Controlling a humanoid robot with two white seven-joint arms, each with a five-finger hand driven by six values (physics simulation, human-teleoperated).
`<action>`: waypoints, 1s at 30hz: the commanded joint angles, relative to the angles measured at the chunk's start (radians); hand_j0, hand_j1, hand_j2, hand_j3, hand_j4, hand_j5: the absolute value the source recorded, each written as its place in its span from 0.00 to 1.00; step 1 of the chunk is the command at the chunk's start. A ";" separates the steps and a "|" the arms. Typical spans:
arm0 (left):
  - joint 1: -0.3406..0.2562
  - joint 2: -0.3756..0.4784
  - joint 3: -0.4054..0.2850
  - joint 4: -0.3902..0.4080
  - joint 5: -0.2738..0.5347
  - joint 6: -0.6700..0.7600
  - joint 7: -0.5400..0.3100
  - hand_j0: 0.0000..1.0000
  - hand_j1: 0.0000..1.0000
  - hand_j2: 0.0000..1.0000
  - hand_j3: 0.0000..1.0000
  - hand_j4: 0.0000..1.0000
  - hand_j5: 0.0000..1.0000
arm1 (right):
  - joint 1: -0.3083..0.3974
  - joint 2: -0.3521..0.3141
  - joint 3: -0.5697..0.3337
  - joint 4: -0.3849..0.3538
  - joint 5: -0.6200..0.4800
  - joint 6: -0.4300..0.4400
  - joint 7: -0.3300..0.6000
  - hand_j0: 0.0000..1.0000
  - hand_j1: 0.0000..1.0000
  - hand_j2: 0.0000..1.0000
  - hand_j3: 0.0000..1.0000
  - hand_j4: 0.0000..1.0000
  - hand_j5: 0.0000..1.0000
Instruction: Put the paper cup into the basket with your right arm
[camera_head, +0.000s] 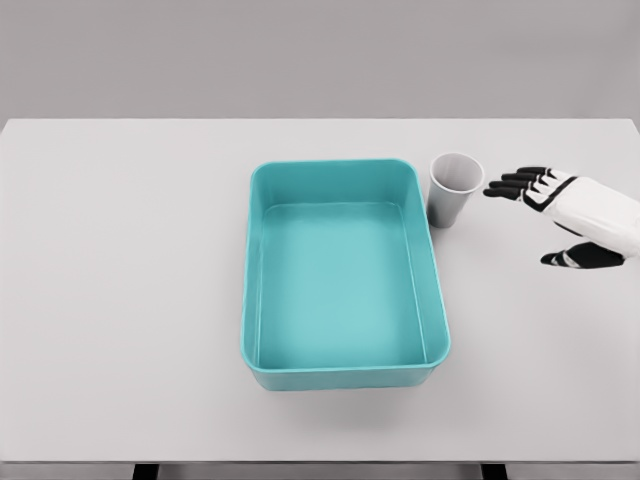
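Fingers of right hand spread, holding nothing, w/ thumb apart below, tips pointing to 9 o'clock at cup; cup upright on table, just beside basket at its 1 o'clock corner, near hand, not touching.

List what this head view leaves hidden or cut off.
- Left arm: out of frame altogether.
- Right robot hand: the arm behind its wrist is cut by the right edge.
- Cup: whether anything lies at its bottom cannot be told; its own wall hides it.
- Basket: the outside of its far and side walls is hidden by its own rim.
- Table: its legs are cut by the bottom edge.
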 joint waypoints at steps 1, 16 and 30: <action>0.000 0.000 0.001 0.000 0.000 0.000 0.000 1.00 1.00 1.00 1.00 1.00 1.00 | 0.000 0.008 0.001 0.003 -0.006 0.003 0.011 1.00 1.00 1.00 1.00 1.00 1.00; 0.000 0.000 0.001 0.000 0.000 0.000 0.000 1.00 1.00 1.00 1.00 1.00 1.00 | -0.113 0.166 -0.010 0.167 -0.526 0.414 0.068 1.00 1.00 1.00 1.00 1.00 1.00; 0.000 0.000 0.000 0.000 0.000 0.000 0.000 1.00 1.00 1.00 1.00 1.00 1.00 | -0.160 0.305 -0.005 0.390 -0.627 0.598 0.068 1.00 1.00 1.00 1.00 1.00 1.00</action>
